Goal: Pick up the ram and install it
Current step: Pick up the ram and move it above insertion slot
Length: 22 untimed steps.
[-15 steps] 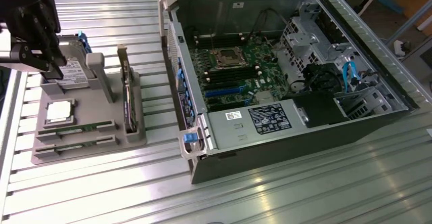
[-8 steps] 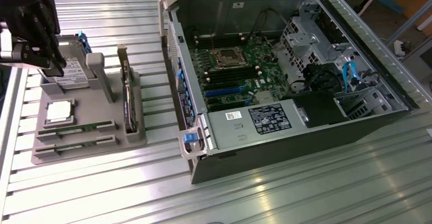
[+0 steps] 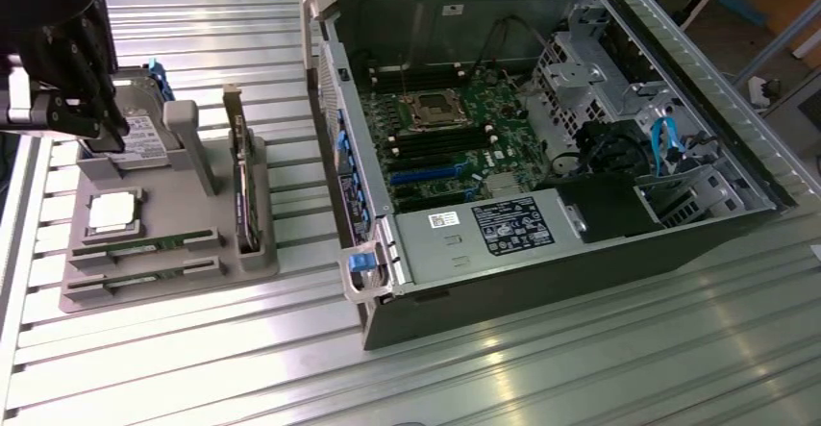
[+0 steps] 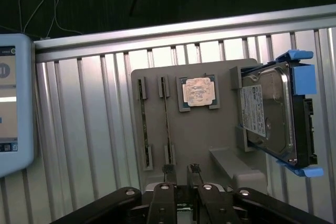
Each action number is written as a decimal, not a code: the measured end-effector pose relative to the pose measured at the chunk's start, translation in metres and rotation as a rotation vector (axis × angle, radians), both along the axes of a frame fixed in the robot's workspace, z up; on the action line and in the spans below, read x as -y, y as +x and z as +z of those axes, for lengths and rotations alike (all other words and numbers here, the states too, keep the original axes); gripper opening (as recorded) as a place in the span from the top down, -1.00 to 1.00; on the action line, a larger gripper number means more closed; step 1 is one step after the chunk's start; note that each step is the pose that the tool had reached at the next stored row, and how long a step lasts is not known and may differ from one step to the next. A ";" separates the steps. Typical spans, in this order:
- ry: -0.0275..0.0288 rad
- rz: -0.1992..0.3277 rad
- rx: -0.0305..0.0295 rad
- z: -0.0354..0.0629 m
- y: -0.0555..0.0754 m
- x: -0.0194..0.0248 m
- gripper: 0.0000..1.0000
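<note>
The ram [image 3: 144, 246] stands on edge in the grey holder [image 3: 167, 287], in the slot nearest the processor [image 3: 113, 213]. It is so thin that its chips are hard to make out. In the exterior view the end effector [image 4: 181, 170] partly hides the hard drive [image 4: 270, 114], while the wrist view shows the drive whole. The end effector hangs above the holder, its fingers partly apart and holding nothing.

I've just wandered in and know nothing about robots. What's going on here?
A robot arm's gripper hangs over a gray tray of computer parts, beside an open PC case. The gripper is open and holds nothing. Both ram sticks lie in their slots on the tray, so none has been picked up or fitted into the case yet.
</note>
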<state>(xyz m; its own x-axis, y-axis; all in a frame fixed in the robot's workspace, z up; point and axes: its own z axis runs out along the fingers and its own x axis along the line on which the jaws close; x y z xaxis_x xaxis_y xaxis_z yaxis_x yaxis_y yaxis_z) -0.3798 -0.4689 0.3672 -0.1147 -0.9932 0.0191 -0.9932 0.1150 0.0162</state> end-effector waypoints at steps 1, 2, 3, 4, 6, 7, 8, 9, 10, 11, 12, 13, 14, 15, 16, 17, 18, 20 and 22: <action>-0.0001 0.000 -0.0001 -0.0008 0.000 0.0005 0.54; 0.0000 0.000 0.0001 -0.0016 0.000 0.0008 0.54; 0.0000 0.000 0.0000 -0.0023 0.000 0.0013 0.54; 0.0001 0.000 0.0001 -0.0029 0.000 0.0018 0.54; 0.0002 0.000 0.0002 -0.0042 0.000 0.0028 0.54; 0.0000 0.000 0.0001 -0.0047 0.000 0.0035 0.54; 0.0000 0.000 0.0000 -0.0050 0.000 0.0041 0.54; 0.0001 0.000 0.0001 -0.0058 0.000 0.0056 0.54; 0.0000 0.000 0.0001 -0.0063 0.000 0.0067 0.54; 0.0001 0.000 0.0001 -0.0067 0.000 0.0076 0.54; 0.0001 0.000 0.0001 -0.0071 0.000 0.0085 0.54; 0.0001 0.000 0.0002 -0.0076 0.000 0.0093 0.54; 0.0001 0.000 0.0000 -0.0082 0.000 0.0106 0.54; 0.0002 0.000 0.0003 -0.0094 0.000 0.0120 0.54; 0.0001 0.000 0.0001 -0.0103 0.000 0.0126 0.54; 0.0001 0.000 0.0001 -0.0111 0.000 0.0131 0.54; 0.0000 0.000 0.0000 -0.0123 0.000 0.0138 0.54; 0.0001 0.000 0.0001 -0.0146 0.000 0.0150 0.54; 0.0001 0.000 0.0002 -0.0173 0.000 0.0161 0.54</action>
